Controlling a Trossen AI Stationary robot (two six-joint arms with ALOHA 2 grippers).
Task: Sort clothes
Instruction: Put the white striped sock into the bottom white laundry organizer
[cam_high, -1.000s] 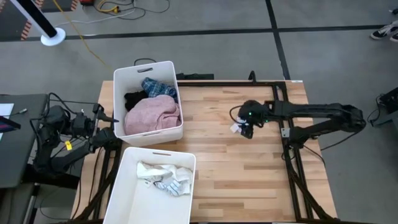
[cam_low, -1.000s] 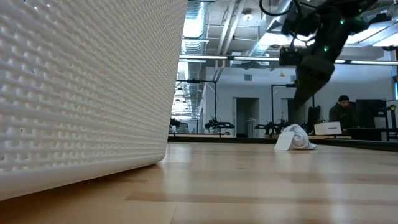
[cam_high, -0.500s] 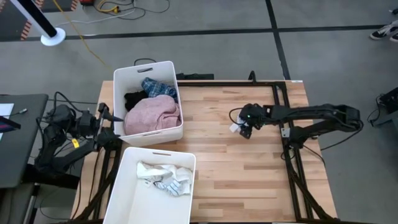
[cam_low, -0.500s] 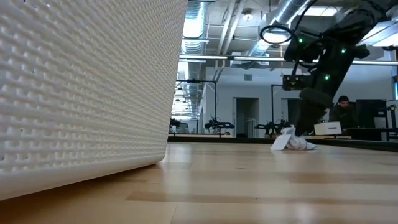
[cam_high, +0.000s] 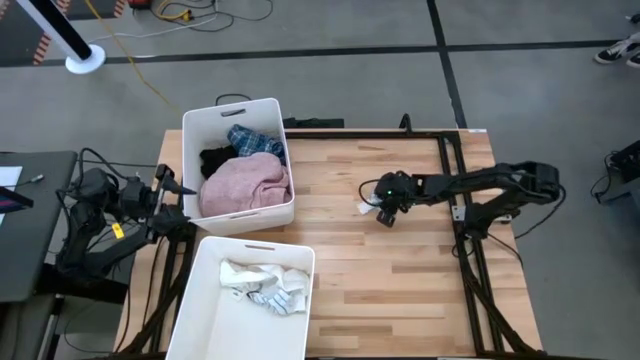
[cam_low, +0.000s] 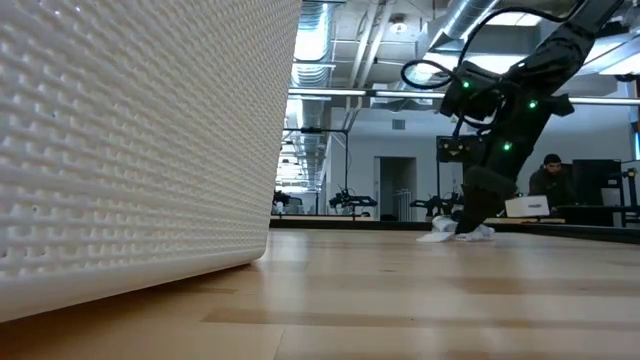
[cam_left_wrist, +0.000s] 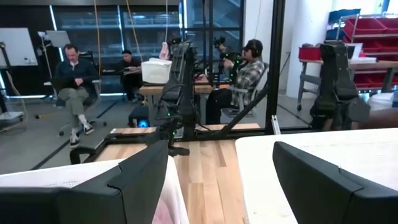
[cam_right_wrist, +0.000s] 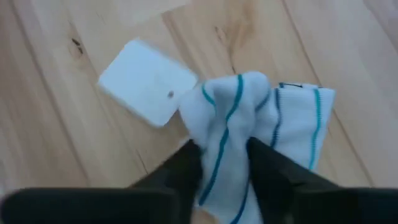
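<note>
A small white sock with teal stripes and a white card tag lies on the wooden table, right of middle. It also shows in the high view and the low view. My right gripper is down at the table, closing on the sock; it shows in the high view and the low view. My left gripper is open and empty beyond the table's left edge, beside the bins. My right gripper is closing on a bunched fold of the sock between its two fingers, at the end away from the striped cuff. The fingers come from above, slanting down from the table's right. The sock's cuff end and the tag lie on the table.
A white bin at the table's far left holds a pink shirt, a blue plaid shirt and a black top. A second white bin at the near left holds white socks. People sit in the room behind.
My right gripper has come down from above the sock onto it, then moved toward the table's left. The sock has slid along the table to the left with it and lies flatter than before.
</note>
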